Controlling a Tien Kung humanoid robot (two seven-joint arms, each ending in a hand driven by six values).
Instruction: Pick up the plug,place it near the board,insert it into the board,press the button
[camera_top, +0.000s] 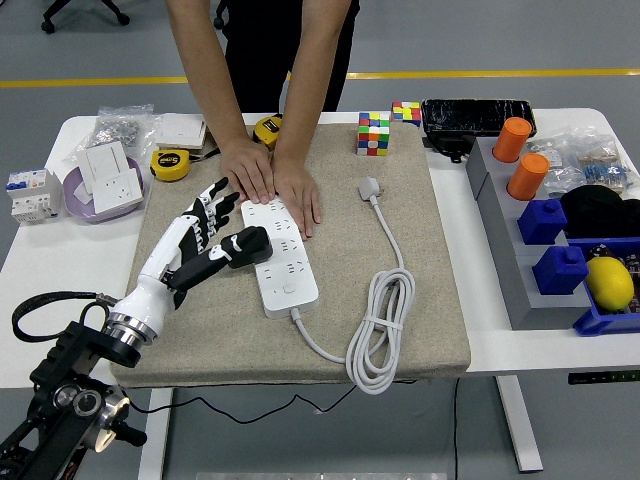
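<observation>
A white power strip (281, 251) lies on the beige mat (300, 330), its cord coiled at the mat's lower right. The white plug (371, 187) lies on the mat to the right of the strip, near the far edge, with nothing holding it. A person's two hands (272, 180) press flat on the strip's far end. My left hand (212, 232) is moving at the strip's left side, fingers spread, thumb reaching over the strip's left edge; it holds nothing. My right hand is out of view.
Two yellow tape measures (171, 164), a purple bowl (85, 205) with a white socket and a breaker lie at the left. Two puzzle cubes (375, 133), a black case, orange cylinders, blue blocks and a lemon (610, 283) stand at the right.
</observation>
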